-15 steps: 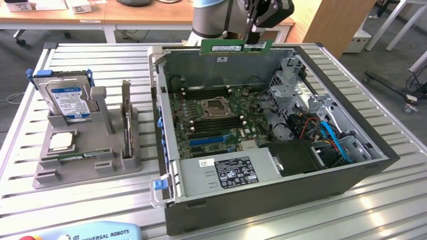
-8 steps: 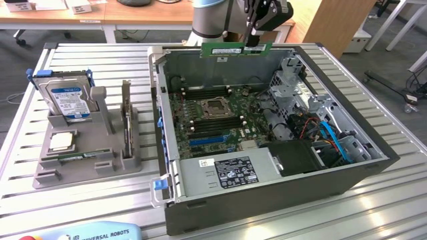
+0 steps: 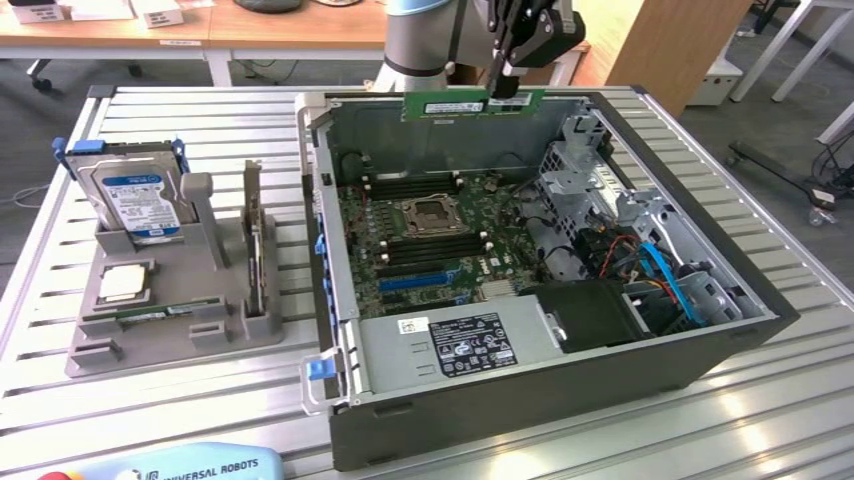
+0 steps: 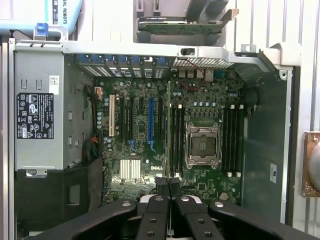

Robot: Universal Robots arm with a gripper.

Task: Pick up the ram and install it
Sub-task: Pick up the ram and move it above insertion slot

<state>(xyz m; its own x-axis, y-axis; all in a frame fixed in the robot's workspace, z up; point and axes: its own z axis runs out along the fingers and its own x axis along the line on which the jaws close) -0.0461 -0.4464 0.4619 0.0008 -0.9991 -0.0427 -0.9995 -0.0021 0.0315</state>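
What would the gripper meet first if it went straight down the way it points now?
The gripper is shut on the long green ram stick, so that leads. Below it, probably the black memory slots beside the square silver processor socket come first; the depth is hard to judge.

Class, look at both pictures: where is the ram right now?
The ram is clamped in the gripper, held level in the air above the open computer case. In the exterior view it sits top middle, over the motherboard.
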